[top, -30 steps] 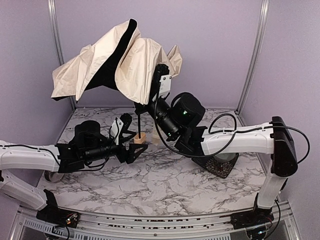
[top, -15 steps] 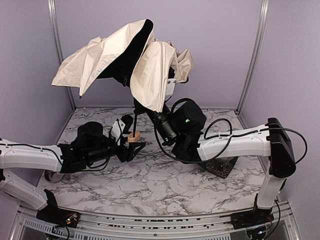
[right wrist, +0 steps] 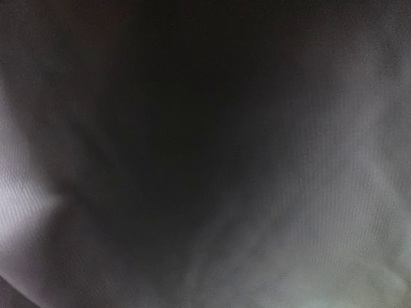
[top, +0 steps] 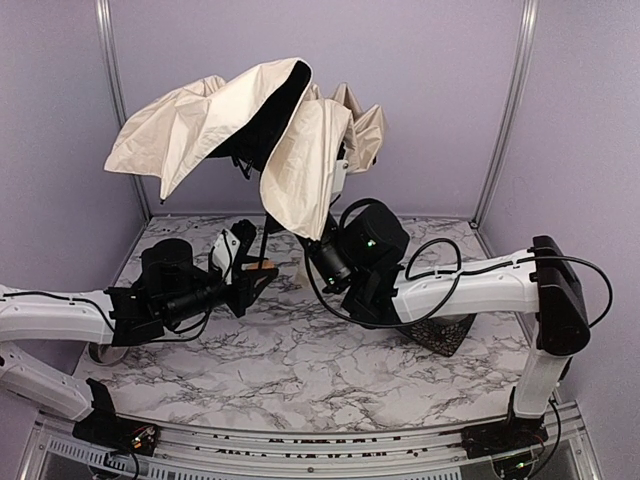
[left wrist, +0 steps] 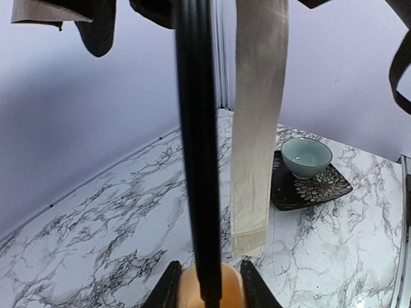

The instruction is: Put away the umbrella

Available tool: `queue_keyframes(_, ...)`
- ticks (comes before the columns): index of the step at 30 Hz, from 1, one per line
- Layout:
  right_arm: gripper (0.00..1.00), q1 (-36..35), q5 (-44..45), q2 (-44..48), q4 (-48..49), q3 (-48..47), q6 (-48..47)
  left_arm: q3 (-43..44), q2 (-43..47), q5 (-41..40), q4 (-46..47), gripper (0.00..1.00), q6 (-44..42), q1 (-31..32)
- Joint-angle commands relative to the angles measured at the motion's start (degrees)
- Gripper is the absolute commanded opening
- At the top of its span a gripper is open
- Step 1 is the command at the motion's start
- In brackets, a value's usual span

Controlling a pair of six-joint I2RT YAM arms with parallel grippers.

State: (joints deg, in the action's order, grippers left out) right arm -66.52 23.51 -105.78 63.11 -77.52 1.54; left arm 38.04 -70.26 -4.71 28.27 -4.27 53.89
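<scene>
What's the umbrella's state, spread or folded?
Partly collapsed: the umbrella fabric droops in slack folds, not taut; its strap hangs loose, not yet wrapped.

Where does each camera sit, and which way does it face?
Top external: above, behind the bases, facing down on the table; left arm, right arm show.
Left wrist: on its arm, facing across the table; left claw grips the umbrella handle.
Right wrist: faces umbrella fabric; no claw shows.
Top and left wrist share the shaft.
</scene>
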Motion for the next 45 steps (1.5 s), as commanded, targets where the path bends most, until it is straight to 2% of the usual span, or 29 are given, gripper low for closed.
queue_keyframes(1,0.0,-0.4,-2.1,1.4,0.0,-0.8,-1.1,-1.0,0.1,-0.9,1.2,0.0,0.4,-0.2)
queue_keyframes(4,0.0,0.0,-4.5,2.1,-10.1,-2.1,-1.3,-1.0,1.6,-1.4,1.3,0.0,0.7,-0.3)
queue_keyframes(9,0.0,3.8,-14.5,4.0,-24.6,0.8,6.9,-2.9,6.9,-3.0,4.3,0.0,1.5,-0.9)
queue_keyframes(12,0.0,3.6,-15.0,3.1,-31.6,2.3,7.7,-4.6,10.4,-5.5,8.8,0.0,3.7,-1.3)
queue_keyframes(16,0.0,1.7,-15.8,-0.3,-32.8,4.3,8.8,-4.5,11.7,-7.8,15.3,0.0,4.1,-1.3)
queue_keyframes(20,0.0,1.0,-15.3,-1.8,-34.8,6.2,11.1,-2.6,12.2,-9.3,16.4,0.0,2.8,-1.3)
queue_keyframes(28,0.1,0.0,-15.5,-5.3,-37.9,7.2,14.3,-1.5,10.7,-8.0,21.1,0.0,3.0,-0.6)
queue_keyframes(33,0.11,-0.1,-14.0,-5.6,-37.9,8.8,16.3,-2.2,10.8,-8.0,24.3,0.0,2.8,-0.2)
queue_keyframes(38,0.12,-0.3,-14.2,-7.5,-39.4,8.9,19.0,-5.0,12.5,-11.7,32.9,0.0,4.1,-0.2)
queue_keyframes(45,0.13,-1.1,-15.1,-11.0,-41.1,6.7,20.1,-2.7,10.1,-7.7,38.3,0.0,4.3,-0.2)
